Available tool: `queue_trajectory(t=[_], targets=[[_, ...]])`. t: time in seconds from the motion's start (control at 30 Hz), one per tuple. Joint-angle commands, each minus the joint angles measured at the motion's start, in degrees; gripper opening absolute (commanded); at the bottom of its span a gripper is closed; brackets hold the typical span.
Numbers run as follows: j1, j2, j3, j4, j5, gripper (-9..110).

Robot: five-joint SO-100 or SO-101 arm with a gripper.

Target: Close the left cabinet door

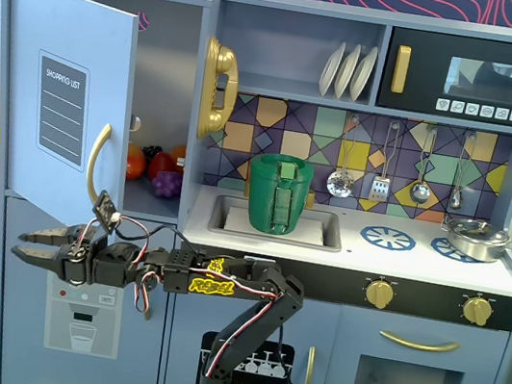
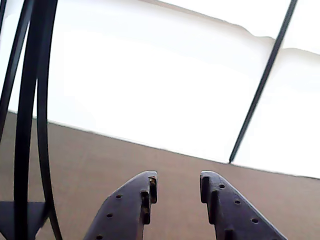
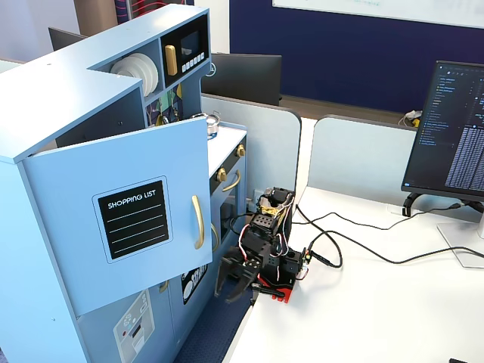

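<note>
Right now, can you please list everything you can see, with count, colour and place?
left cabinet door: 1, blue-grey, open, upper left of toy kitchen
gold handle: 1, on that door
toy phone: 1, gold, beside the fridge opening
toy fruit: several, red, orange and purple, inside the fridge
plates: 3, white, upper shelf
microwave: 1, black, top right
green container: 1, in the sink
utensils: 4, silver, hanging on the tiled wall
pot: 1, silver, on the stove
knobs: 2, gold, below the stove
monitor: 1, dark, on the white desk
arm: 1, black, in front of the lower cabinets
hand: 1, black, open, below the open door
</note>
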Motion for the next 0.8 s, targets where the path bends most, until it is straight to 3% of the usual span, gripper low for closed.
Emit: queue_trajectory(t=[0.0,0.47,0.77], targets=[[2.5,2.2,-1.4,-1.6,-0.6,0],[16.9,2.6,0.3,-4.2,4.3,0],[32.0,-2.5,-2.0,-10.2,9.9,0]])
